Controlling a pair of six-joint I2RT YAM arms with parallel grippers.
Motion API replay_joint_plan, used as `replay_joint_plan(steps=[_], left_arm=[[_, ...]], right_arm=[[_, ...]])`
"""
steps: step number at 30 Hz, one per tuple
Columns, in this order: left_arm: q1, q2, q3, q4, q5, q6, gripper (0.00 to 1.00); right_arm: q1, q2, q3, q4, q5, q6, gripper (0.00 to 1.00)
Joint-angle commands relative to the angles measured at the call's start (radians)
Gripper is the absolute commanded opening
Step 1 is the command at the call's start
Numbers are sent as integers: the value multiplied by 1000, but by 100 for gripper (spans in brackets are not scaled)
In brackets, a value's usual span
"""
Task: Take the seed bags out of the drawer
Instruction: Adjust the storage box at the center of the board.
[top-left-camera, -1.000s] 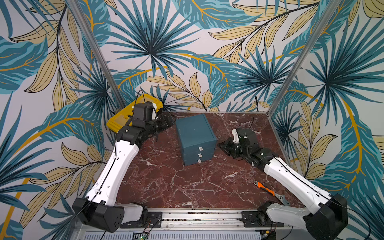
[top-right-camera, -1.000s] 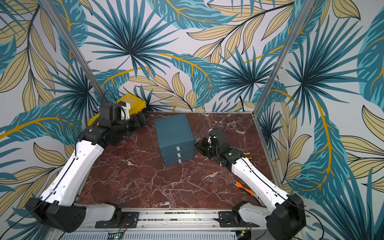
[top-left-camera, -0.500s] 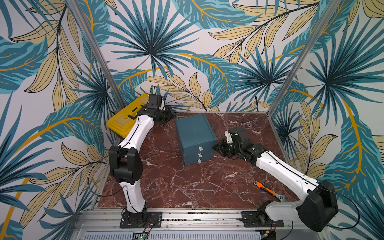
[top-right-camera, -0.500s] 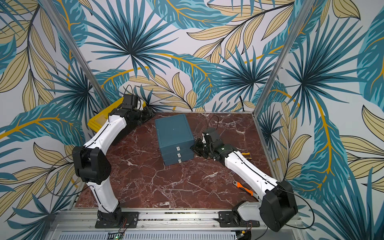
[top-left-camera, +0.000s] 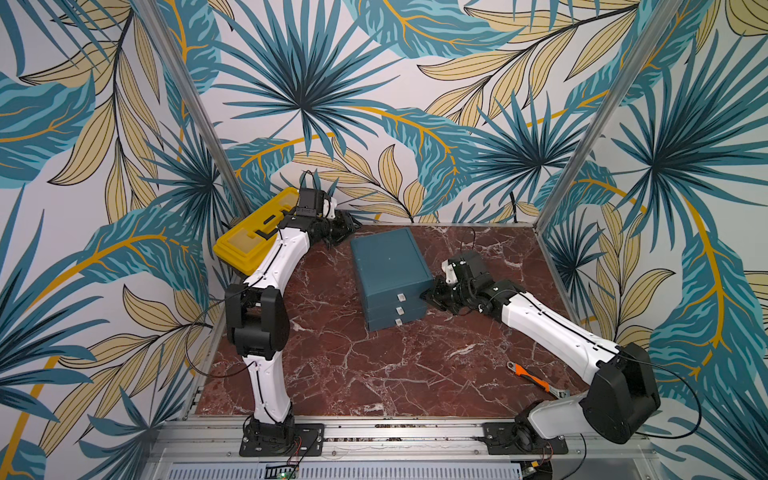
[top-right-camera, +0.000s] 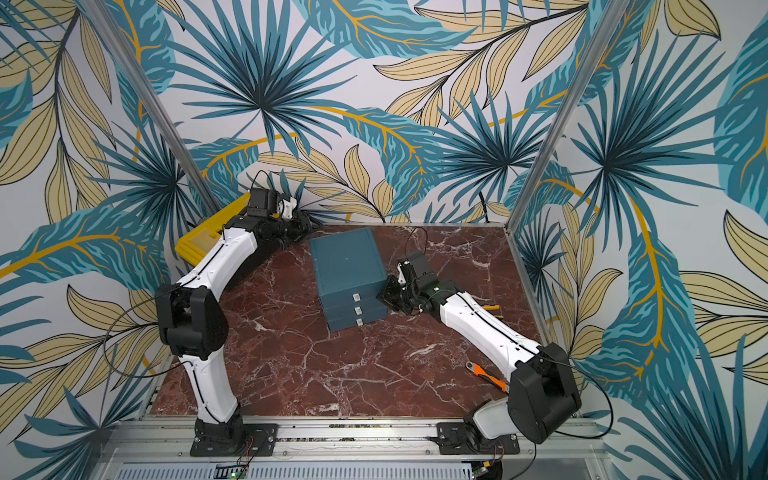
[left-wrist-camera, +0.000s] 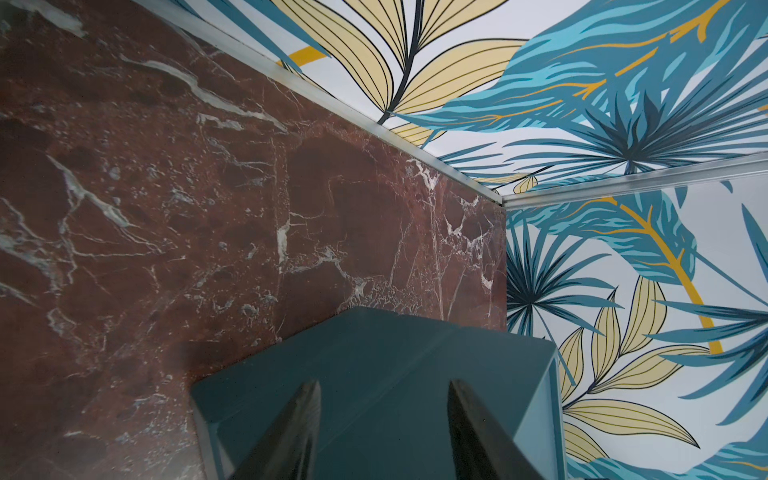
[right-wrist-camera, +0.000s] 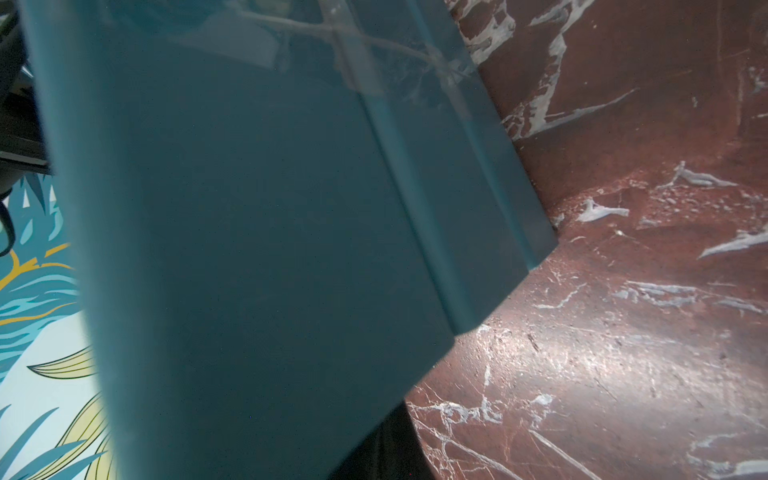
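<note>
Scanning the desk from above: what stands on it? (Ida)

Dark teal box-shaped cabinet (top-left-camera: 390, 257) mid-desk, set toward the back edge of the red-brown marble-patterned desk (top-left-camera: 374, 374). Three drawers (top-left-camera: 400, 310) stacked in its front face, small white pulls, all pushed flush. (Tom)

Seed bags? (Ida)

None in sight in any view. With the drawers closed, what lies inside cannot be told. (Tom)

Left arm? (Ida)

Left gripper (top-left-camera: 347, 226) raised at the cabinet's back left corner, near the desk's back edge. Wrist view: its two dark fingers (left-wrist-camera: 303, 415) stand partly apart, teal surface showing in the gap, nothing clamped between them. Touching the cabinet or just short of it: cannot tell. (Tom)

Right arm? (Ida)

Right gripper (top-left-camera: 430, 295) close against the cabinet's front right corner, level with the top drawer. Jaws closed, holding nothing I can see. Its wrist view is mostly teal cabinet wall (right-wrist-camera: 249, 249); fingers hidden there. (Tom)

What crowds the work? (Ida)

Yellow plastic toolbox (top-left-camera: 249, 241) at the desk's back left corner, against the side wall, left forearm crossing in front of it. Orange-handled metal adjustable wrench (top-left-camera: 534, 378) flat near the front right corner, beside the right arm, well apart from the cabinet. In a top view a small yellow bit (top-right-camera: 492, 308) shows behind the right forearm near the right edge; too small to name. (Tom)
</note>
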Motion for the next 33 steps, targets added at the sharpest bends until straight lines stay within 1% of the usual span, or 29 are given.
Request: replay_joint_plan(steps=[1,9,14,18,23,24,26,29,33], left_arm=[[5,-81,-78,38,49,14,54],[4,-171,-179,19,88,11,54],[2,-247,-291,70,105,-20,54],[-1,-308,-376,98,103,-46,54],[-2,-384,-436,83,77,-51,55],[-2,-399,-440,65,59,-49,56],[0,-421,-436,11,9,-41,61],[5,-459,-411,-95,-97,-25,65],[14,-510,-338,-267,-261,1,78]], right_arm=[[-1,10,17,-58,15,-52,6],[-12,18,50,-125,43,-106,6],[-15,37,77,-158,59,-136,6],[-17,59,88,-165,61,-148,6],[-18,93,119,-177,66,-161,6],[-20,99,126,-182,69,-163,6],[-21,105,133,-185,73,-163,6],[-26,114,139,-185,76,-157,7],[-26,116,140,-188,56,-143,8]])
